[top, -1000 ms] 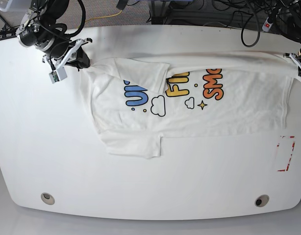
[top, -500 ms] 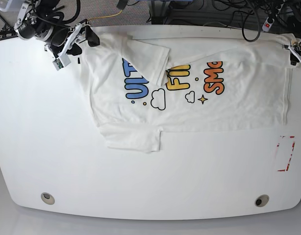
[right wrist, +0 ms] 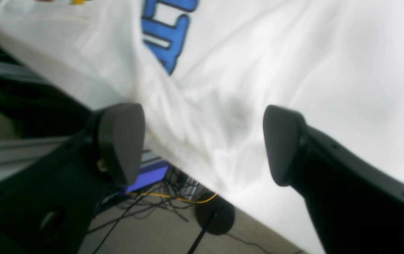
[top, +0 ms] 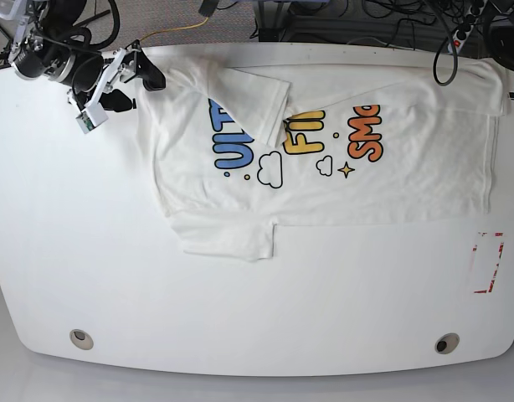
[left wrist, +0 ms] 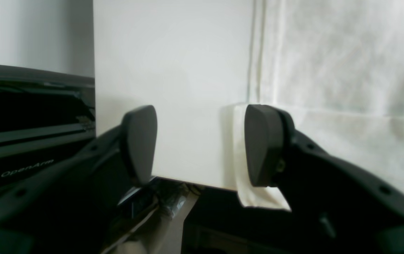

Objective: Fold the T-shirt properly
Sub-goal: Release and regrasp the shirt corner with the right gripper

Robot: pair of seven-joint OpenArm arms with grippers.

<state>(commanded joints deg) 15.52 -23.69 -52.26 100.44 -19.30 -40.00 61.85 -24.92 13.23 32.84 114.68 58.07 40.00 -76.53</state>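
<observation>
The white T-shirt (top: 391, 184) lies print up across the far half of the white table (top: 240, 318), its top edge along the far rim. One sleeve (top: 250, 94) is folded over the chest and the other (top: 228, 239) sticks out toward the front. My right gripper (top: 138, 88) is open and empty just left of the shirt's far-left corner. In the right wrist view it (right wrist: 202, 143) hovers over rumpled cloth (right wrist: 293, 53) at the table's edge. My left gripper (left wrist: 200, 144) is open and empty, with a shirt corner (left wrist: 240, 158) beside its right finger (left wrist: 262, 144).
A red-and-white marking (top: 489, 262) sits on the table at the right. Two round holes (top: 82, 339) (top: 446, 343) lie near the front edge. Cables (top: 391, 17) and gear run behind the far rim. In the base view the left arm is almost out of frame at the right edge.
Both grippers carried the shirt's top edge to the far rim, then let go. The right gripper has backed off left and the left one has slid off to the right.
</observation>
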